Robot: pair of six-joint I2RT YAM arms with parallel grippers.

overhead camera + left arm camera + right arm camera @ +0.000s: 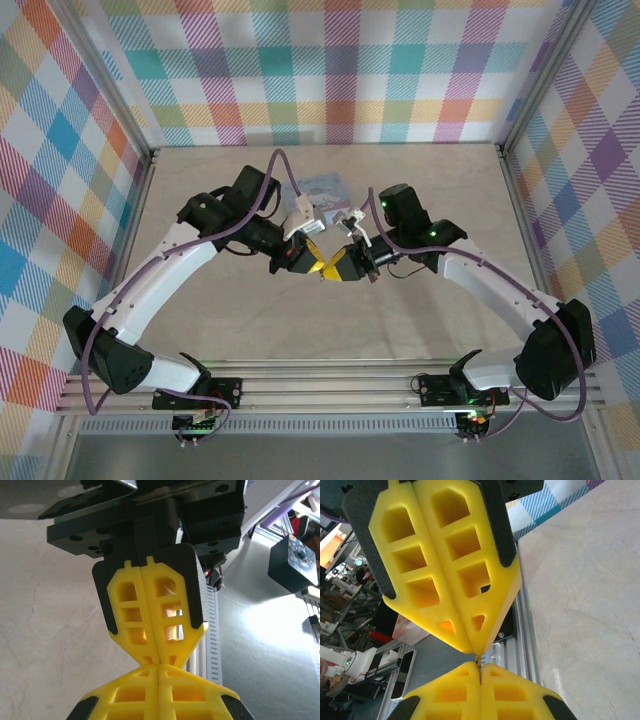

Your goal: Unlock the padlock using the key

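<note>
Above beige tabletop (pixel 300 320), left fingers (pixel 130 697) and right fingers (pixel 450 695) (each pair pressed together) meet at tips.

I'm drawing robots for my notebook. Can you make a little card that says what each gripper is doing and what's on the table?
left gripper: shut, yellow fingers pressed together
right gripper: shut too
how they meet: tip to tip, above the middle of the table
between the tips: a thin sliver, too small to name
also on the table: a pastel tin, lying flat on the far side, beyond the arms, untouched
</note>
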